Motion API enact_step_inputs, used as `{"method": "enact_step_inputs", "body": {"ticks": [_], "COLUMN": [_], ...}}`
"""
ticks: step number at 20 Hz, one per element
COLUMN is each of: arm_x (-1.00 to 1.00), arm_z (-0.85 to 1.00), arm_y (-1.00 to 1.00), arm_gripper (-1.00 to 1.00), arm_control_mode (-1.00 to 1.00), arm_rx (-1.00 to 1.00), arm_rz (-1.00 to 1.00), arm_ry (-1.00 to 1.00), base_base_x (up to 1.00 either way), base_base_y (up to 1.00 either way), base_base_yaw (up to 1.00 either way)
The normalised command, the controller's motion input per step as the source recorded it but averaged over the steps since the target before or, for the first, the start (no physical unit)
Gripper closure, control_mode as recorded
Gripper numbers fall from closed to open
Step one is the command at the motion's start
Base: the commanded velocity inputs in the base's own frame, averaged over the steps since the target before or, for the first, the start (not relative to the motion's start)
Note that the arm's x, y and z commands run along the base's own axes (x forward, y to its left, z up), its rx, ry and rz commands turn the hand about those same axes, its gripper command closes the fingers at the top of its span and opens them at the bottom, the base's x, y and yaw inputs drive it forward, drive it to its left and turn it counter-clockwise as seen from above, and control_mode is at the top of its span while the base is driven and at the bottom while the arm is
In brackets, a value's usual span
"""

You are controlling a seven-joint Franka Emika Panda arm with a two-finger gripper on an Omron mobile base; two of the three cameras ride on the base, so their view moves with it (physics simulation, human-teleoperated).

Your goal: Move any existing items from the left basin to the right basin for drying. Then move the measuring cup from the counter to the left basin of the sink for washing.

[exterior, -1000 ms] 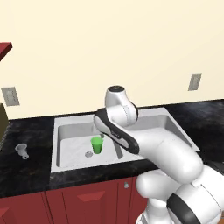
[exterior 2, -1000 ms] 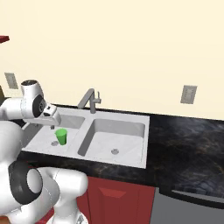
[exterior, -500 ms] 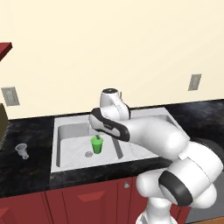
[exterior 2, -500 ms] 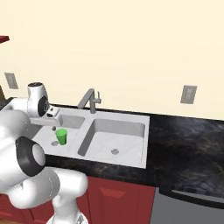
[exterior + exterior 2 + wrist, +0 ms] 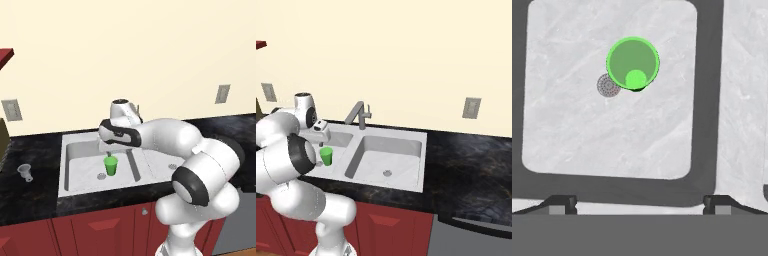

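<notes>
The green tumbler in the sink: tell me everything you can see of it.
The green tumbler is small, bright green, plastic-looking and without a handle, tapering from a wide round rim to a narrower base. It stands upright and looks empty on the floor of the left basin, right beside the round drain, toward the divider side. Nothing grips it; the gripper hangs above it, apart from it, with the fingertips spread wide in the hand view.
</notes>
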Motion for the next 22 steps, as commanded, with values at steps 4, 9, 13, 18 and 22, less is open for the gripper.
{"method": "enact_step_inputs", "body": {"ticks": [4, 9, 13, 18, 22], "arm_x": [0.18, 0.14, 0.14, 0.24, 0.2], "arm_z": [-0.16, -0.24, -0.23, -0.2, -0.09], "arm_y": [0.12, 0.07, 0.02, 0.0, 0.02], "arm_gripper": [-1.0, -1.0, -1.0, -1.0, -1.0], "arm_control_mode": [-1.0, -1.0, -1.0, -1.0, -1.0], "arm_rx": [-0.03, -0.02, -0.01, -0.01, -0.01], "arm_rz": [0.0, 0.0, 0.0, 0.0, 0.0], "arm_ry": [0.03, 0.03, 0.04, 0.04, 0.02], "base_base_x": [0.0, 0.0, 0.0, 0.0, 0.0], "base_base_y": [0.0, 0.0, 0.0, 0.0, 0.0], "base_base_yaw": [0.0, 0.0, 0.0, 0.0, 0.0]}}
